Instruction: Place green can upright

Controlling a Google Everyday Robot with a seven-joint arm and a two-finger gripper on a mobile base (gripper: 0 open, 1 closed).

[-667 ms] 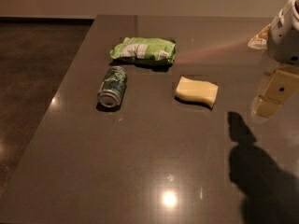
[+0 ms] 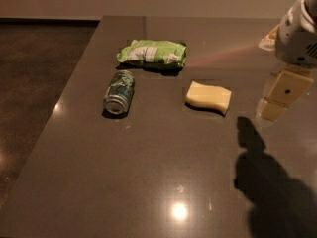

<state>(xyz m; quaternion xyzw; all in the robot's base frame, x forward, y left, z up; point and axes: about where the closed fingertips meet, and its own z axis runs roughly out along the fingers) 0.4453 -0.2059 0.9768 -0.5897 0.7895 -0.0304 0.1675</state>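
The green can (image 2: 119,92) lies on its side on the dark table (image 2: 148,172), left of centre, with its silver end facing the front edge. My gripper (image 2: 281,97) hangs at the right edge of the view, above the table's right side and far to the right of the can. It holds nothing that I can see. Its shadow falls on the table at the front right.
A crinkly green-and-white snack bag (image 2: 153,53) lies just behind the can. A yellow sponge (image 2: 208,97) lies between the can and the gripper. The table's left edge runs close to the can, with dark floor (image 2: 34,83) beyond it.
My gripper has shifted slightly to the left. The can, bag and sponge have not moved.
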